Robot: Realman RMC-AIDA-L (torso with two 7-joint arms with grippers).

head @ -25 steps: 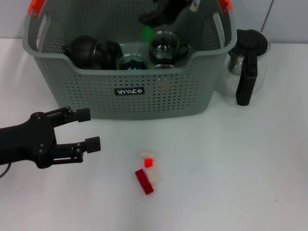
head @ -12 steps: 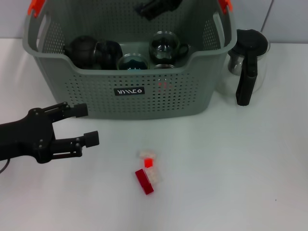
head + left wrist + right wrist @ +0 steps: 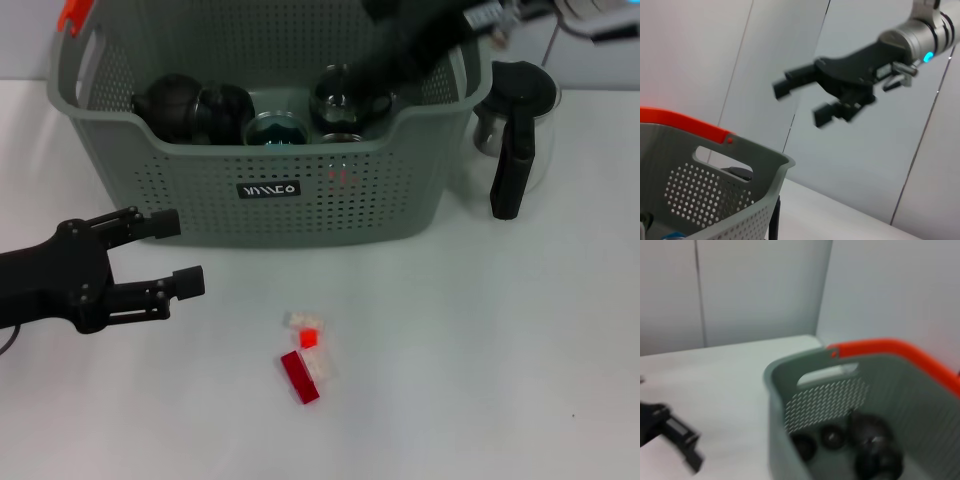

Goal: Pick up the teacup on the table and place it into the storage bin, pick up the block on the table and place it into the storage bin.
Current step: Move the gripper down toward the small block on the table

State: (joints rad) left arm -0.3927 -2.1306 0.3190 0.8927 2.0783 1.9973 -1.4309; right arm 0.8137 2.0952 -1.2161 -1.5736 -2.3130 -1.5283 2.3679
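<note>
The storage bin [image 3: 400, 190] stands at the back of the table, also seen in the right wrist view [image 3: 815, 405]. Inside it are a glass teacup [image 3: 340, 105], a teal cup [image 3: 272, 130] and dark pots [image 3: 175, 105]. The block [image 3: 300, 377], red with clear pieces beside it, lies on the table in front of the bin. My left gripper [image 3: 175, 252] hovers open and empty left of the block, near the bin's front wall. My right gripper [image 3: 802, 102] is in the air over the bin's right side, open and holding nothing; in the head view it is a dark blur.
A glass coffee pot with a black handle [image 3: 515, 125] stands right of the bin. White table stretches in front and to the right of the block. A grey wall lies behind the bin.
My right arm has swung from over the bin's back middle toward its right side. The left gripper has shifted only slightly. The block has not moved.
</note>
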